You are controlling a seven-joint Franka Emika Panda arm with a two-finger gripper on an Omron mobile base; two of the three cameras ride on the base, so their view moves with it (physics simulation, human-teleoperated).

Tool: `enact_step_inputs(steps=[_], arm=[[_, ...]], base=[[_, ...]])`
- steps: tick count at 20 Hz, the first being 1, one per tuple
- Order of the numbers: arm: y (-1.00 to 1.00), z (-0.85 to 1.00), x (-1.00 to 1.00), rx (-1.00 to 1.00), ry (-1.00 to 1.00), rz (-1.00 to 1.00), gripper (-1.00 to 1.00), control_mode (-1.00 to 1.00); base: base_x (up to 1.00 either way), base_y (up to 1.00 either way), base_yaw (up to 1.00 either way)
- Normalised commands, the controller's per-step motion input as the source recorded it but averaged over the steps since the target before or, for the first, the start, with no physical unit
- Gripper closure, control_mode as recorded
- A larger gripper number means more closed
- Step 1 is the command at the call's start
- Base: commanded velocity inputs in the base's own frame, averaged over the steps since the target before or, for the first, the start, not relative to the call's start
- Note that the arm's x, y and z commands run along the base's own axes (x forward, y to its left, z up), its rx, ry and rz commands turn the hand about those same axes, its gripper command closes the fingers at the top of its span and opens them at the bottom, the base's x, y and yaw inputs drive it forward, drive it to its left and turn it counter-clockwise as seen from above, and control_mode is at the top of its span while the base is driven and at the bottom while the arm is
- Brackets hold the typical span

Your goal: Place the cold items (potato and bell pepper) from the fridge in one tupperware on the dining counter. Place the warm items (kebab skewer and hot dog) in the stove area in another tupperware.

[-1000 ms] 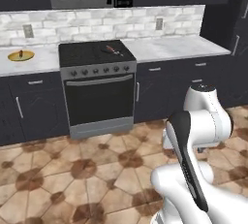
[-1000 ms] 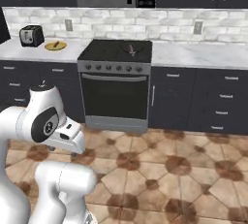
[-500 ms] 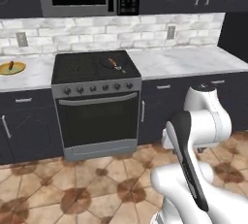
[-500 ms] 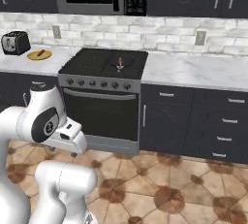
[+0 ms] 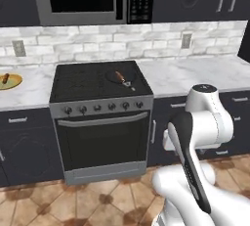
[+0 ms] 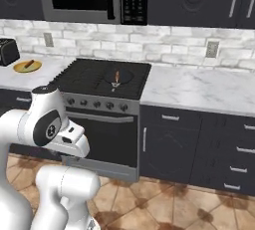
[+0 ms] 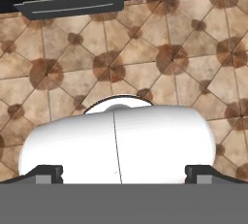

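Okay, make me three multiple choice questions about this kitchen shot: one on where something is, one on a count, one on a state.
1. Where does the skewer lie?
A. in the pan on the stove
B. on the floor
C. inside the microwave

2. How many knobs run along the stove front?
A. two
B. six
C. eight

3. How is the gripper?
A. shut on the skewer
C. shut on a plate
B. open, holding nothing

Answers:
1. A: both base views show it resting in the dark pan on the stove top.
2. B: six dark knobs can be counted in the left base view.
3. B: in the hand view the two fingertips stand far apart with nothing held between them.
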Motion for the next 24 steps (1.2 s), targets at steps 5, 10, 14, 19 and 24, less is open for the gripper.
enact_step_inputs(steps=[5,10,14,19,24], arm=[[0.0,0.0,0.0,0.0,0.0,0.0,-1.0,1.0],[0.0,0.0,0.0,0.0,0.0,0.0,-1.0,1.0],[0.0,0.0,0.0,0.0,0.0,0.0,-1.0,1.0],[0.0,0.0,0.0,0.0,0.0,0.0,-1.0,1.0],[0.0,0.0,0.0,0.0,0.0,0.0,-1.0,1.0]], base=[[0.43,0.02,0.0],[0.44,0.35,0.0],[0.58,0.46,0.0],[0.69,0.4,0.0],[0.61,0.25,0.0]])
